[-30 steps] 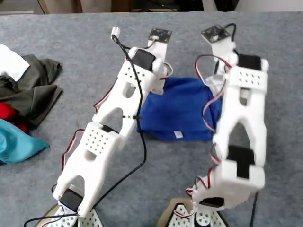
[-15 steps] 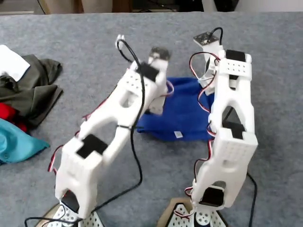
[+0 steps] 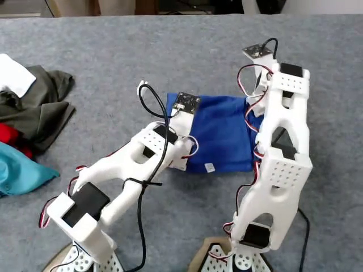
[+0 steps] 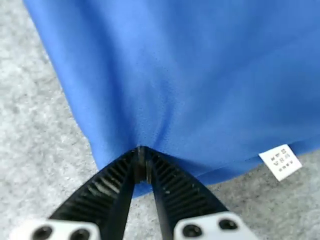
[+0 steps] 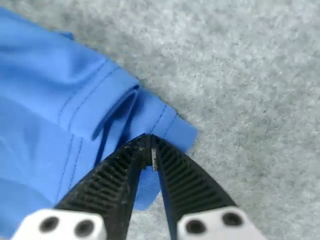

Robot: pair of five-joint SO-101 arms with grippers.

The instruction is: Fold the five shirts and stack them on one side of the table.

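Note:
A blue shirt [image 3: 218, 133] lies folded in the middle of the grey table. My left gripper [image 4: 141, 150] is shut, pressing on the blue fabric [image 4: 200, 75] near the shirt's front left corner, a short way from its white label [image 4: 280, 161]. In the high view that arm [image 3: 153, 150] stretches low over the shirt's left edge. My right gripper [image 5: 150, 142] is shut on the stitched hem [image 5: 100, 100] at the shirt's right edge, under the tall right arm [image 3: 281, 130].
At the table's left edge is a heap of unfolded shirts: dark olive [image 3: 42, 107], white [image 3: 14, 73], red [image 3: 10, 136] and teal [image 3: 22, 170]. Bare grey table surface [image 3: 113, 51] runs behind the blue shirt and to its right.
The left arm has dropped and pulled back from the shirt's far left corner to its front left corner. The right arm shifted slightly and stays at the right edge.

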